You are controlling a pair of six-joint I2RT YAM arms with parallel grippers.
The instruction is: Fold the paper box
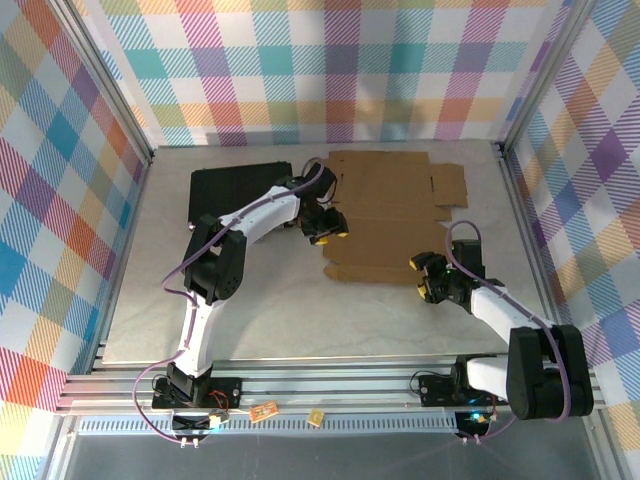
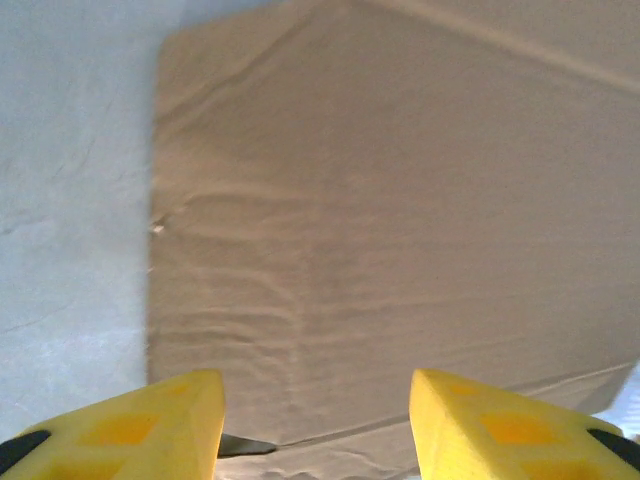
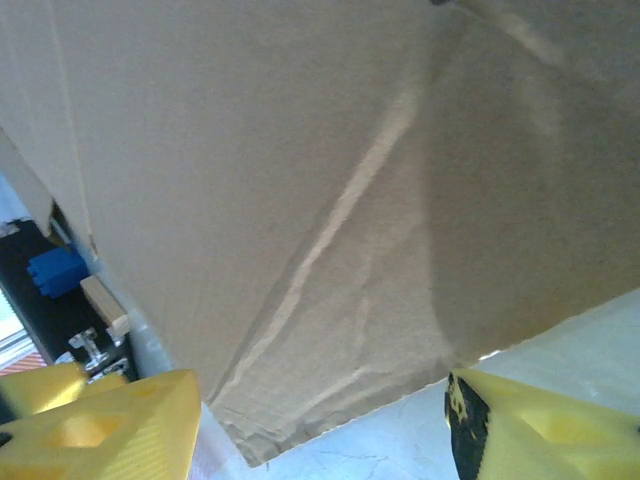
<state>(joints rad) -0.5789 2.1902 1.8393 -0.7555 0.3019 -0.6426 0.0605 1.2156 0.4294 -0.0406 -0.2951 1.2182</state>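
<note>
The paper box [image 1: 385,215] is a flat brown cardboard sheet with flaps, lying at the back middle of the table. My left gripper [image 1: 328,228] hovers at its left edge. In the left wrist view the yellow fingers [image 2: 170,425] stand open [image 2: 317,420], with a creased panel of the paper box [image 2: 400,200] just ahead of them. My right gripper [image 1: 430,280] is at the sheet's near right corner. It is open [image 3: 320,420], and a crumpled corner of the paper box [image 3: 300,150] lies between its fingertips without touching either one.
A black rectangular case [image 1: 230,190] lies left of the cardboard, under the left arm. The grey table [image 1: 280,310] has free room in front of the sheet. Checked walls and metal rails close the table in on the left, back and right.
</note>
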